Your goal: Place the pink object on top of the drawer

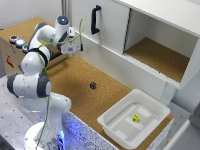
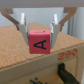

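I have the end effector clamped on the pink object, above the drawer top; release near the edge risks it tumbling off

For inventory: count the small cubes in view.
3: pink cube in the gripper, dark cube on the cork counter, yellow cube in the white bin. More may be hidden.
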Controlling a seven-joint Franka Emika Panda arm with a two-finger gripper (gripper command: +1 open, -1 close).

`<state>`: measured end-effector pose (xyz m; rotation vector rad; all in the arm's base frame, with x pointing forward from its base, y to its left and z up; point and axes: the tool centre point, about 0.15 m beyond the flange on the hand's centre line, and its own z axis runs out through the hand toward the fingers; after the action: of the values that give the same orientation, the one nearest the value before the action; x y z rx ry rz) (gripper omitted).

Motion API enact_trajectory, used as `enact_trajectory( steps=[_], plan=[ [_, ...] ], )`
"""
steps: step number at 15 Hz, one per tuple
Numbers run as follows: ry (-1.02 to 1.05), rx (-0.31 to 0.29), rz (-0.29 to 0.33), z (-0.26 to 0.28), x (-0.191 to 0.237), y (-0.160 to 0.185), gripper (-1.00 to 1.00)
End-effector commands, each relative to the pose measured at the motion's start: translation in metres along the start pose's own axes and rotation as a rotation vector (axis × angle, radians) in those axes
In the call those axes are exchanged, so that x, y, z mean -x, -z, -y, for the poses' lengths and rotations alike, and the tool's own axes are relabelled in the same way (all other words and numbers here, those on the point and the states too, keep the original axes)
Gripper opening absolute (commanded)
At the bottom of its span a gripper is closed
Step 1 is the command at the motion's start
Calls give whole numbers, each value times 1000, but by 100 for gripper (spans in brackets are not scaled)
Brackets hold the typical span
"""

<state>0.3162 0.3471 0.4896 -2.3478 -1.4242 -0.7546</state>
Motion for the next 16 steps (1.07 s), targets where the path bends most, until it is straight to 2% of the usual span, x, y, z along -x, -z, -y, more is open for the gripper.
enact_trajectory(
  steps=[1,4,5,8,10,11,16],
  plan=[
    [107,-142,26,41,-67,-39,-100],
    [200,-245,45,86,-63,-56,-100],
    [224,-256,56,98,-59,-63,-100],
    [218,-256,100,106,-52,-89,-100],
    [195,-216,118,101,-54,-104,-100],
    [182,-212,120,98,-57,-105,100],
    [220,-229,56,101,-65,-59,100]
  ],
)
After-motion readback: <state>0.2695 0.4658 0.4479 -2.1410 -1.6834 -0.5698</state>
